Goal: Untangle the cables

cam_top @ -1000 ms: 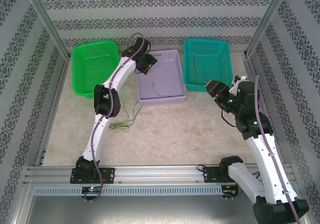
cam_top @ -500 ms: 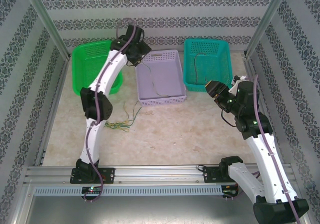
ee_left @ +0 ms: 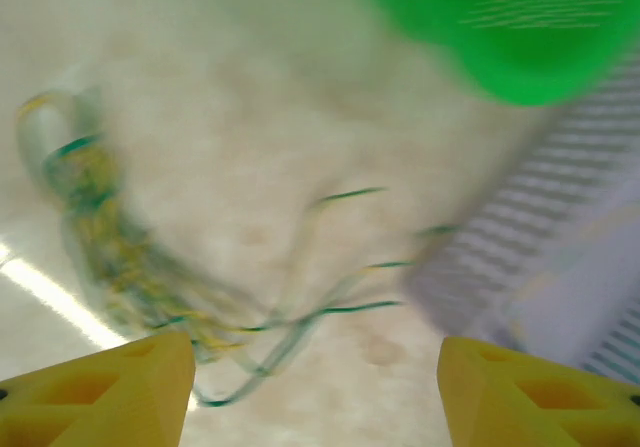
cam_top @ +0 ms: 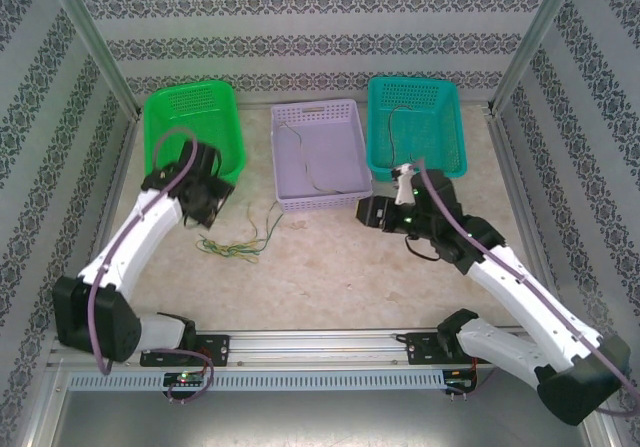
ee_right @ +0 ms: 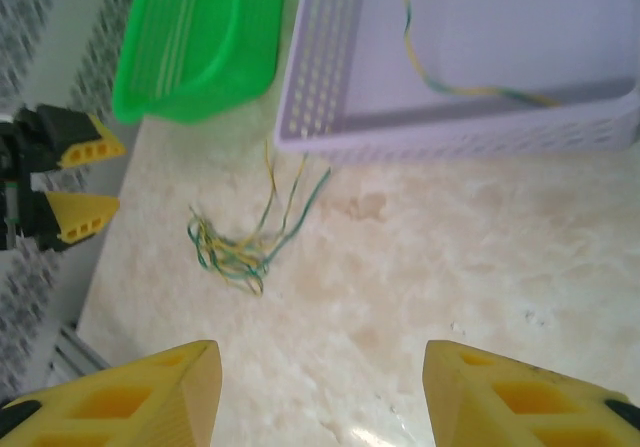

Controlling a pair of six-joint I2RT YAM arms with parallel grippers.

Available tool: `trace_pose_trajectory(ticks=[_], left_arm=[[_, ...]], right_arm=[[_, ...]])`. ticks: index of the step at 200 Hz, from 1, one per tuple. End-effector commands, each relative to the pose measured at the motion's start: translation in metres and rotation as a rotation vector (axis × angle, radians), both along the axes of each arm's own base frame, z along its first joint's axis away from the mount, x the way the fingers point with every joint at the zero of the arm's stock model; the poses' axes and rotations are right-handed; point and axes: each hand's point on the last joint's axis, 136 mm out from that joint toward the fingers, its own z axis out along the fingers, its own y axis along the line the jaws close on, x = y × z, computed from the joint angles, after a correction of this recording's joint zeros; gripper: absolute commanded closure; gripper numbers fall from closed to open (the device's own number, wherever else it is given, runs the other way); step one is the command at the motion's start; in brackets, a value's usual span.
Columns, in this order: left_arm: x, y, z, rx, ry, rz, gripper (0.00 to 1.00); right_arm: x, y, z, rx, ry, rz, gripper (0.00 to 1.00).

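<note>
Beside green basket (cam_top: 190, 93), lilac basket (cam_top: 322, 204), tangled cables (cam_top: 232, 249), left tool (ee_left: 315, 352) spread, right tool (ee_right: 320, 357) spread

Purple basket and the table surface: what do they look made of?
Purple basket: probably moulded plastic, matte, with rows of slotted perforations in its walls. Table surface: looks like polished beige marble or a marble-print laminate, mottled and slightly glossy.

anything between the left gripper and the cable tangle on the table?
Nothing visible. The left gripper hangs beside the green basket, jaws open, with bare tabletop between it and the cable tangle.
</note>
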Motion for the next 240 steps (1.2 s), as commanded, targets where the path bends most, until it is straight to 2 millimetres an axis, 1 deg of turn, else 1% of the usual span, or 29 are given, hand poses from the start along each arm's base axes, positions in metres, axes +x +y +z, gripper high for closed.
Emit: trace_pose_trajectory(ticks=[1, 7, 16, 27, 30, 45, 54, 69, 73, 91, 108, 126, 137, 155, 169, 179, 189, 204, 219, 229, 240], left_arm=[[-0.018, -0.013, -0.030, -0.197, 0.034, 0.233, 0.33], [-0.020, -0.018, -0.042, -0.245, 0.046, 0.269, 0.33], [-0.019, -0.025, -0.053, -0.295, 0.057, 0.323, 0.32], [-0.017, -0.027, -0.062, -0.302, 0.076, 0.358, 0.31], [-0.016, -0.027, -0.062, -0.301, 0.077, 0.364, 0.28], [-0.019, -0.025, -0.070, -0.276, 0.123, 0.395, 0.21], [-0.020, -0.025, -0.076, -0.274, 0.136, 0.414, 0.20], [-0.022, -0.028, -0.091, -0.293, 0.158, 0.450, 0.21], [-0.022, -0.030, -0.095, -0.301, 0.166, 0.454, 0.22], [-0.026, -0.039, -0.110, -0.315, 0.213, 0.446, 0.33], [-0.031, -0.043, -0.115, -0.290, 0.242, 0.432, 0.40], [-0.038, -0.039, -0.119, -0.249, 0.254, 0.447, 0.53], [-0.042, -0.031, -0.119, -0.205, 0.255, 0.456, 0.66], [-0.051, -0.014, -0.113, -0.121, 0.238, 0.479, 0.88], [-0.055, 0.000, -0.104, -0.066, 0.200, 0.498, 1.00], [-0.057, 0.011, -0.094, -0.025, 0.163, 0.499, 1.00], [-0.058, 0.021, -0.079, 0.018, 0.119, 0.483, 1.00], [-0.056, 0.029, -0.056, 0.058, 0.067, 0.421, 1.00], [-0.053, 0.027, -0.034, 0.062, 0.035, 0.328, 1.00], [-0.048, 0.020, -0.021, 0.053, 0.012, 0.242, 1.00], [-0.049, 0.010, -0.011, 0.039, 0.019, 0.165, 1.00]], right_arm=[[0.000, 0.015, -0.007, -0.027, -0.031, 0.042, 0.44], [-0.002, 0.019, -0.009, -0.029, -0.023, 0.053, 0.44], [-0.003, 0.025, -0.014, -0.030, -0.008, 0.067, 0.43], [-0.006, 0.031, -0.018, -0.036, 0.002, 0.086, 0.44], [-0.006, 0.032, -0.018, -0.036, 0.003, 0.088, 0.44], [-0.007, 0.036, -0.020, -0.041, 0.007, 0.097, 0.44], [-0.008, 0.037, -0.022, -0.043, 0.011, 0.100, 0.44], [-0.009, 0.037, -0.024, -0.041, 0.015, 0.095, 0.44], [-0.008, 0.037, -0.025, -0.041, 0.015, 0.092, 0.44], [-0.009, 0.035, -0.027, -0.039, 0.020, 0.079, 0.44], [-0.009, 0.033, -0.029, -0.044, 0.022, 0.072, 0.44], [-0.008, 0.033, -0.031, -0.048, 0.024, 0.064, 0.44], [-0.007, 0.033, -0.033, -0.051, 0.027, 0.061, 0.44], [-0.005, 0.035, -0.033, -0.051, 0.030, 0.063, 0.44], [-0.004, 0.037, -0.032, -0.049, 0.031, 0.068, 0.44], [-0.003, 0.039, -0.031, -0.049, 0.030, 0.073, 0.43], [-0.001, 0.041, -0.030, -0.048, 0.028, 0.079, 0.44], [0.000, 0.047, -0.028, -0.048, 0.026, 0.099, 0.44], [0.004, 0.054, -0.024, -0.049, 0.020, 0.114, 0.44], [0.008, 0.063, -0.017, -0.032, 0.008, 0.124, 0.44], [0.012, 0.074, -0.008, -0.010, -0.004, 0.131, 0.43]])
